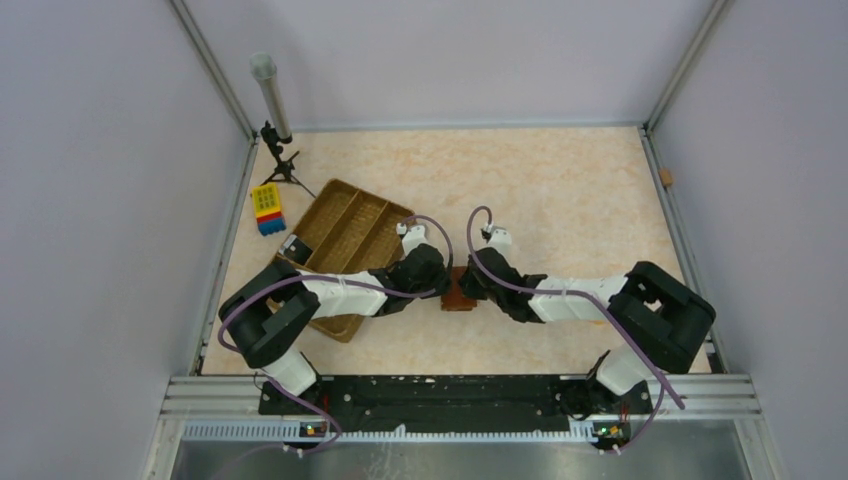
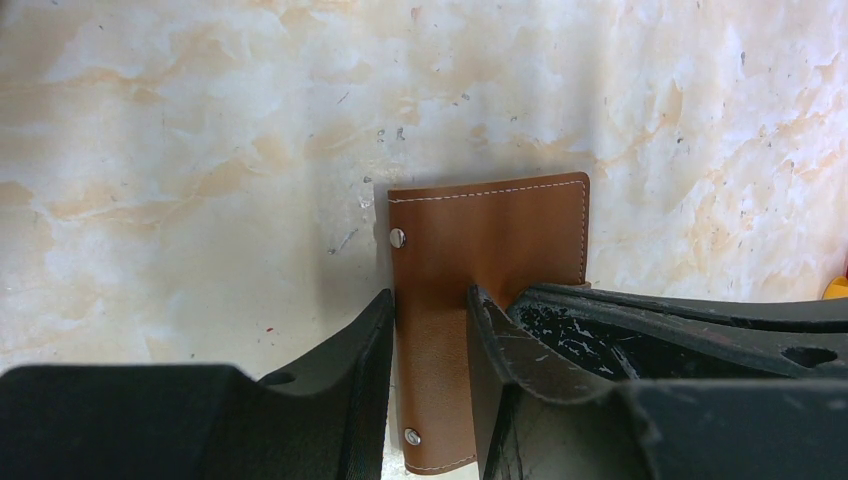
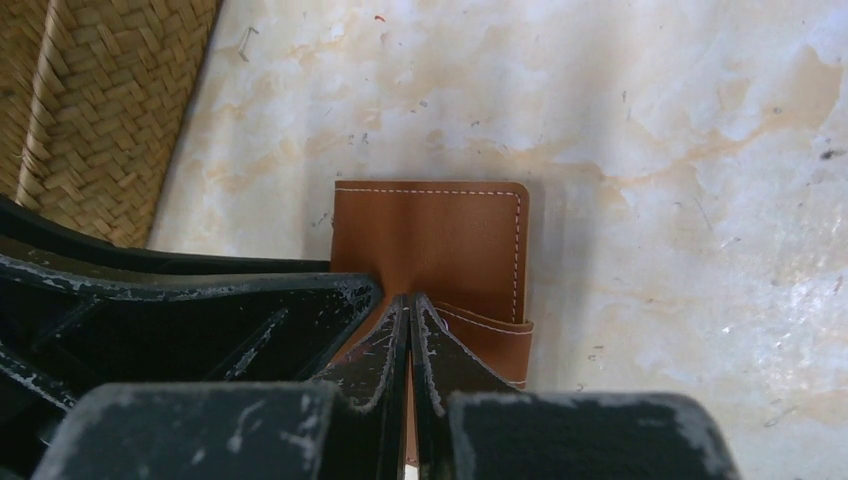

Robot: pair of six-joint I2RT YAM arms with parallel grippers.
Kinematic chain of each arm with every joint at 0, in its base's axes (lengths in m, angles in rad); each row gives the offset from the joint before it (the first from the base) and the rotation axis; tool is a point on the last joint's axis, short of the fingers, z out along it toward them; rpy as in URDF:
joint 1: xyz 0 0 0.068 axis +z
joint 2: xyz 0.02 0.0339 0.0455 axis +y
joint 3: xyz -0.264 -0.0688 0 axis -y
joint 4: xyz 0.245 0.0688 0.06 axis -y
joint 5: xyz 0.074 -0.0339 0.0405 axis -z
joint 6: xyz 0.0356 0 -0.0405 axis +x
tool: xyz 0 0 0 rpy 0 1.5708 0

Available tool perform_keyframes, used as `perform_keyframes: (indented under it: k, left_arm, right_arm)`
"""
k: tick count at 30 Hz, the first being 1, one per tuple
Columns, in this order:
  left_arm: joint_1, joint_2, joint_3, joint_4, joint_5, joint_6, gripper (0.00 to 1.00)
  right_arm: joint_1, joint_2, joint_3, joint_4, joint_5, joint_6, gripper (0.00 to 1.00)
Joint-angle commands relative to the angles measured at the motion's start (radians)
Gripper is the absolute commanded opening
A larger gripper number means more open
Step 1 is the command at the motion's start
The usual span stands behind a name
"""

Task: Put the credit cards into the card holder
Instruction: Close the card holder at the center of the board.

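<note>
Your card holder point(image 1: 459, 297) lies flat on the surface point(image 1: 560, 190), about centre and just right of the woven tray point(image 1: 352, 225). Both arms meet over it, one from the left and one from the right. Left end effector point(image 2: 430, 295): fingers point(image 2: 370, 360) are part-way apart and straddle a strip of the holder. One sits at the edge with the two metal studs, the other overlaps the brown face. You can't tell from the wrist view whether it actually clamps. Right end effector point(image 3: 410, 298): fully closed, fingers pressed together, tips down on the holder right at the stitched pocket edge. You can't tell whether anything is pinched between them. The two end effectors sit just beside each other over the holder. A yellow-and-blue block point(image 1: 267, 208) sits at the far left, just beyond the tray.
</note>
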Motion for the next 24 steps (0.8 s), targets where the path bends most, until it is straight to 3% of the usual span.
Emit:
perform_keyframes:
  k: [1,12,24]
  left_arm:
    - [0.001,0.048,-0.017,-0.137,-0.010,0.024,0.34]
    - [0.001,0.053,-0.014,-0.139,-0.011,0.019,0.34]
    - [0.001,0.042,-0.017,-0.143,-0.017,0.018,0.35]
  right_arm:
    - [0.007,0.031,-0.096,-0.159,0.057,0.083,0.00]
    - [0.004,0.097,-0.231,-0.058,0.113,0.262,0.00]
    - [-0.059,0.294,-0.392,0.277,0.034,0.373,0.00]
